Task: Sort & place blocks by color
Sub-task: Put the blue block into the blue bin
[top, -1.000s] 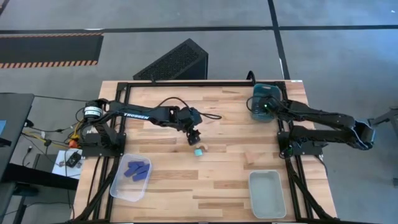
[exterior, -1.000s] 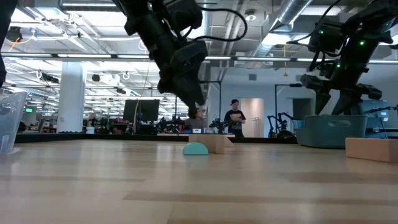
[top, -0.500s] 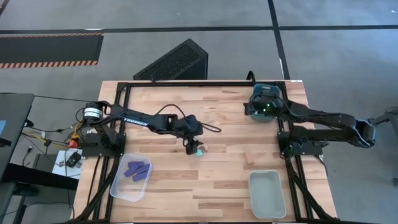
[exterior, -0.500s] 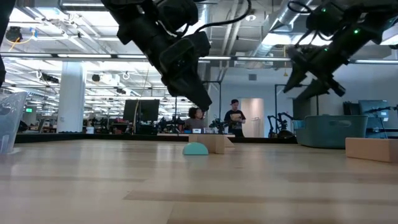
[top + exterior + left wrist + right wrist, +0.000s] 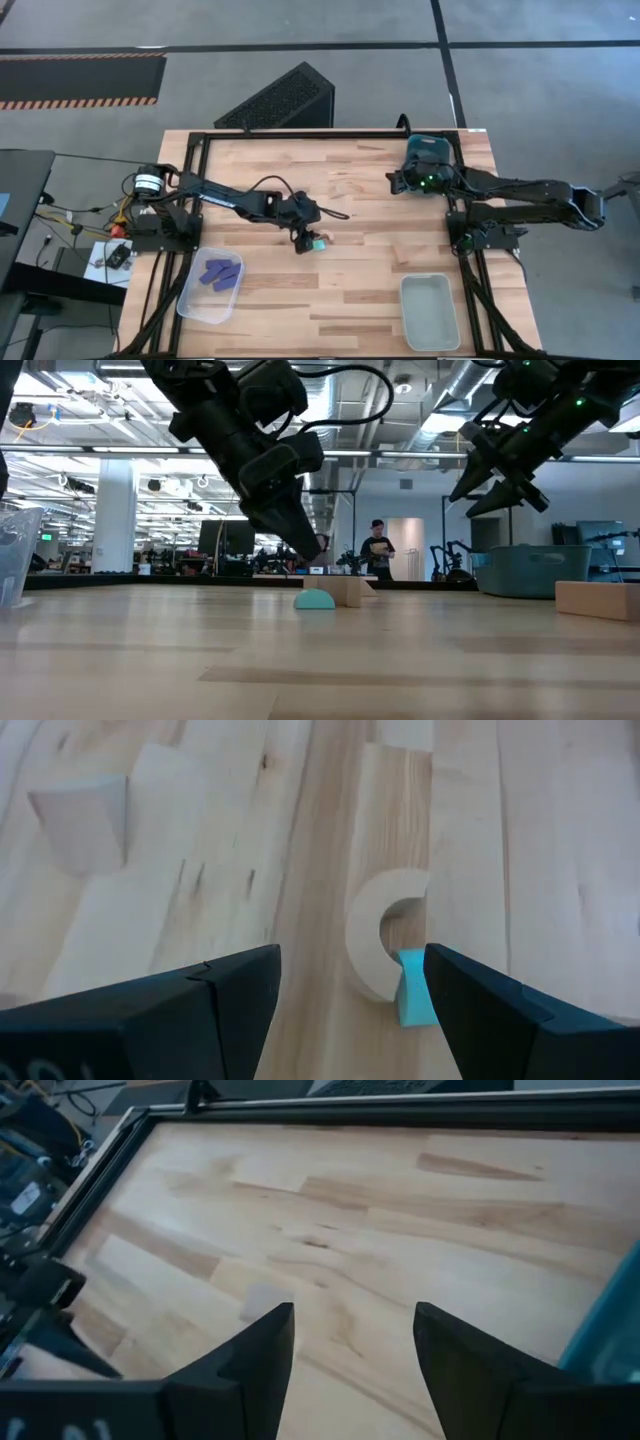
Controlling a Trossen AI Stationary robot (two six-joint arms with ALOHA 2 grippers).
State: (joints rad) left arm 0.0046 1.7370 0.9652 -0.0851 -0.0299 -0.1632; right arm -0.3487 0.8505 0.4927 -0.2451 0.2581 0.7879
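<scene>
Jaws apart over smooth teal block (image 5: 412, 1002), curved wooden arch (image 5: 378, 948).

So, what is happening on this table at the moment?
The left gripper hangs open, low over the small teal block beside the tan wooden arch in the middle of the wooden table. Dark blue blocks lie in the clear plastic bin. The right gripper, also open, is beside the teal bin at the far edge.
</scene>
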